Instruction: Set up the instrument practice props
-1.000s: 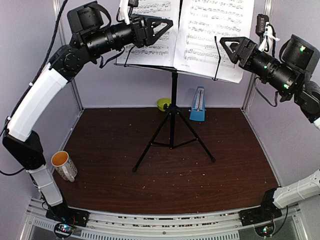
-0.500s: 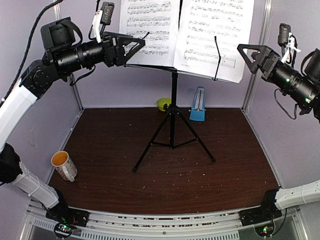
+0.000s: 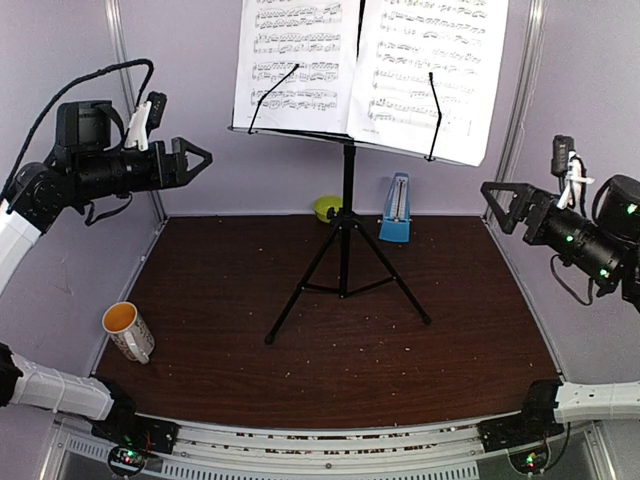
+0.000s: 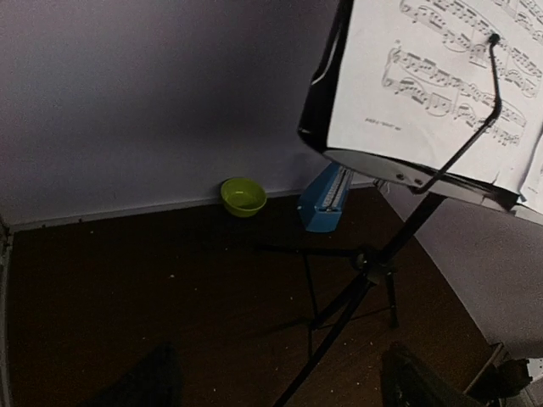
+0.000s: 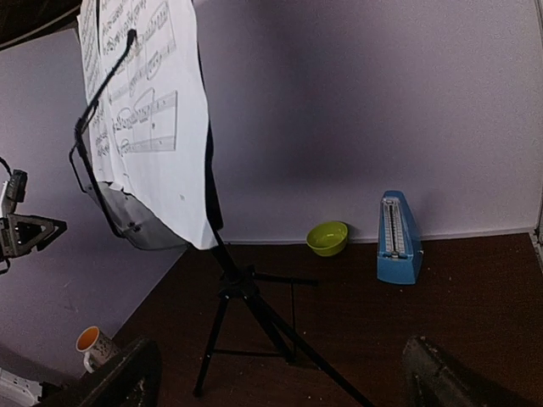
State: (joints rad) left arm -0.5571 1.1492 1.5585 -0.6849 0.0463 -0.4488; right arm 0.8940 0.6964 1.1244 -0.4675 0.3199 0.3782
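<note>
Flanking music stand (image 3: 348,180), left pincer (image 3: 198,160), right pincer (image 3: 498,205), raised, agape

Black arms (image 3: 100,170) with white shells (image 3: 62,392), triangular fingers (image 3: 197,148), cables (image 3: 60,95), green lights (image 3: 568,238).

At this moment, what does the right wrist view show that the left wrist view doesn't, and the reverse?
Only the right wrist view: the white mug at lower left, and the left gripper seen from outside. Only the left wrist view: that gripper's own fingers, spread wide. Both: the music stand with sheet music, the green bowl and the blue metronome by the back wall.
</note>
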